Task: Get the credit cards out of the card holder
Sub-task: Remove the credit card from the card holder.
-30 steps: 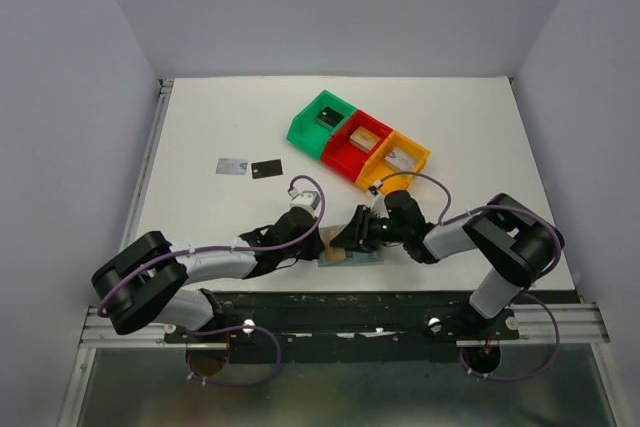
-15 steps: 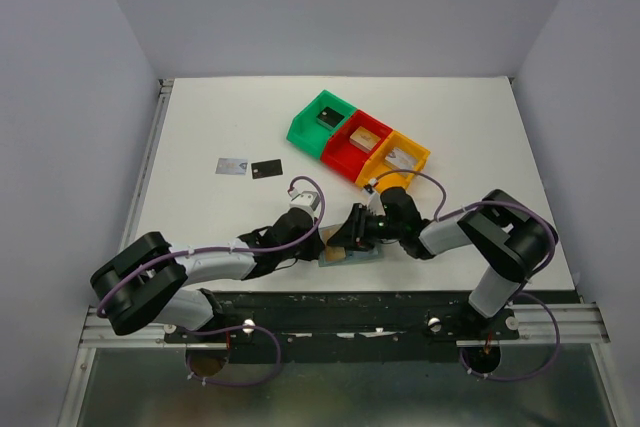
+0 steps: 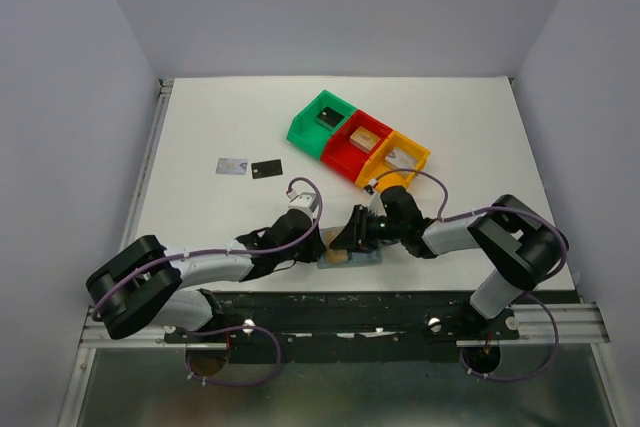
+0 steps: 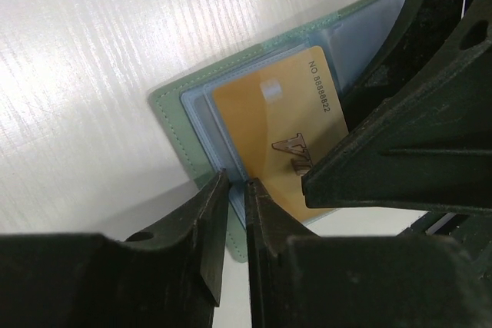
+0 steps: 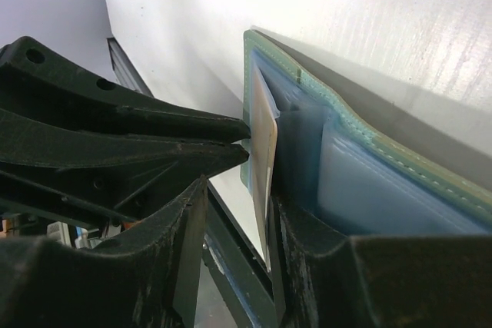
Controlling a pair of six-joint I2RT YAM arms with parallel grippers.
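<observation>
Glossy gold card (image 4: 261, 136) in matt stitched card holder (image 4: 171, 113).

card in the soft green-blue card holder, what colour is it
Tan-gold flat card with dark printed lettering, clearest in the left wrist view.

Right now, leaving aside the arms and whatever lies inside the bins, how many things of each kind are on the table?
Credit cards: 3 (silver-grey card, black card, tan-gold card, the last one in the holder)
Card holder: 1
Plastic bins: 3 (green bin, red bin, orange bin)
Total: 7
</observation>
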